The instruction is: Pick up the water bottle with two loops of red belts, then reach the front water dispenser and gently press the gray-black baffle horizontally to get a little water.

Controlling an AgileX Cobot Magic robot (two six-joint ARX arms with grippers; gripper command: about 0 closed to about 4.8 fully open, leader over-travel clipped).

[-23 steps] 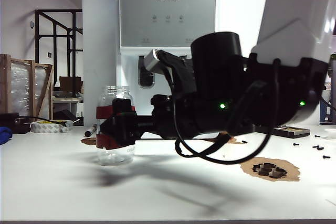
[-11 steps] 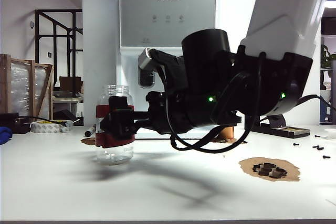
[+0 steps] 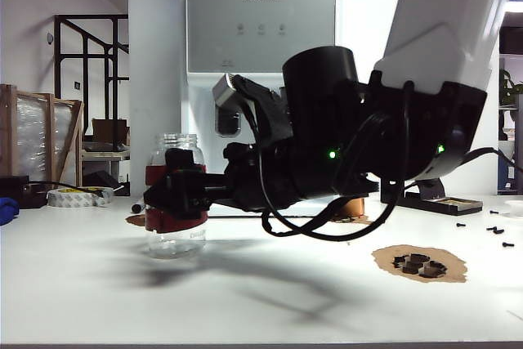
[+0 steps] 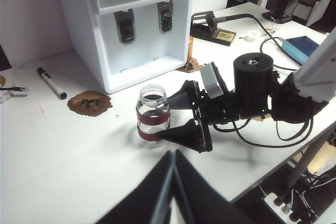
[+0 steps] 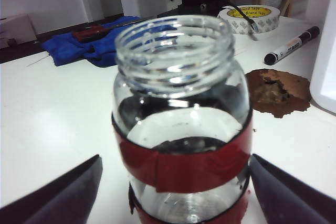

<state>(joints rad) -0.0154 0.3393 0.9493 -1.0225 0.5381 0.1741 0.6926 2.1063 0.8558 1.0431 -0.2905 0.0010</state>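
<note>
The water bottle (image 4: 153, 113) stands upright on the desk (image 4: 63, 150) before the water dispenser (image 4: 134, 19). The right gripper (image 4: 181, 119) straddles its red bands, fingers apart, one on each side. The left gripper (image 4: 172, 182) hovers nearby, fingers pressed together, holding nothing.

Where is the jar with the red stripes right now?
The water bottle stands on the table at the left of the exterior view, before the water dispenser, between the open fingers of the right gripper.
</note>
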